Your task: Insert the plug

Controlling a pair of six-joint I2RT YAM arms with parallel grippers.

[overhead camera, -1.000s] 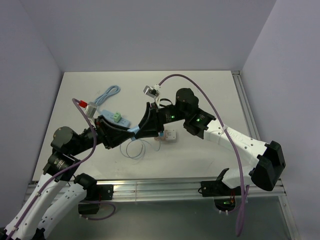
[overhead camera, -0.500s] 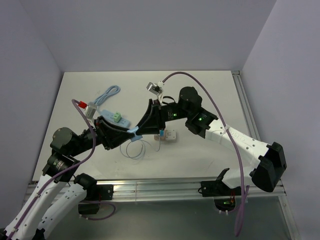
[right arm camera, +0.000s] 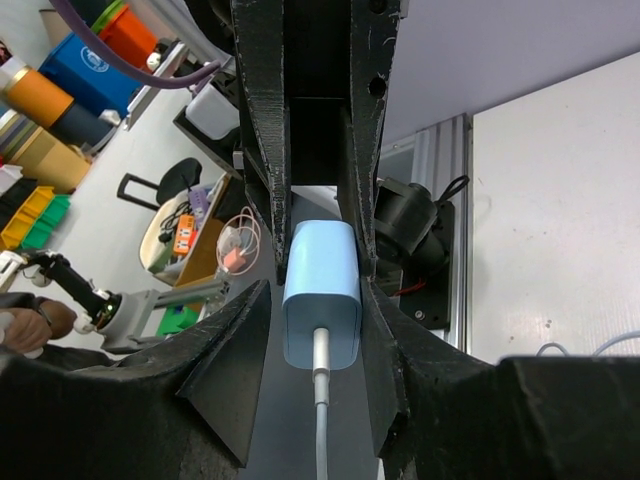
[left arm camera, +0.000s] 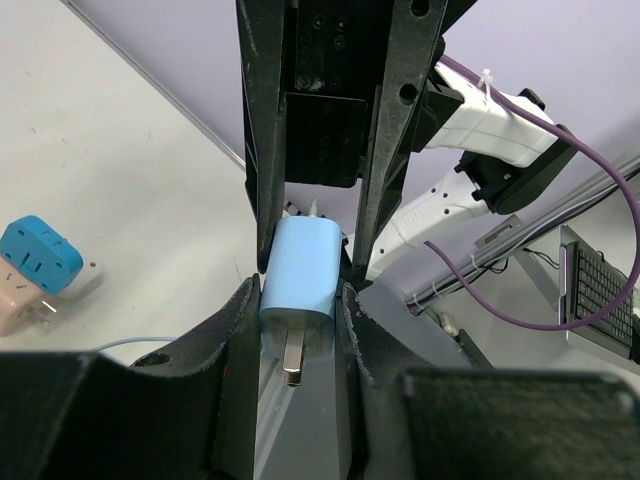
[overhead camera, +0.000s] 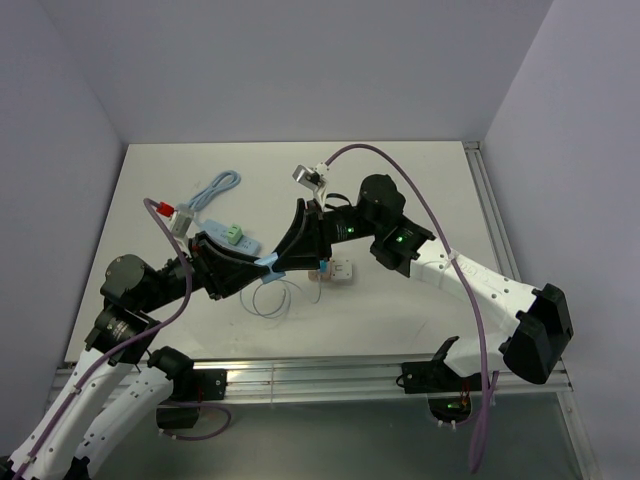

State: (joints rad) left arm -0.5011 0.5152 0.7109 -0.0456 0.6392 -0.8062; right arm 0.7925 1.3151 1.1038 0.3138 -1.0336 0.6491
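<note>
Blue plug [left arm camera: 300,275] barely moved; right arm [overhead camera: 470,280] shifted.

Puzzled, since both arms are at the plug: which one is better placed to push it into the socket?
Probably the right: the prongs of the plug point into the left gripper and away from the right gripper, and the socket lies nearby.
</note>
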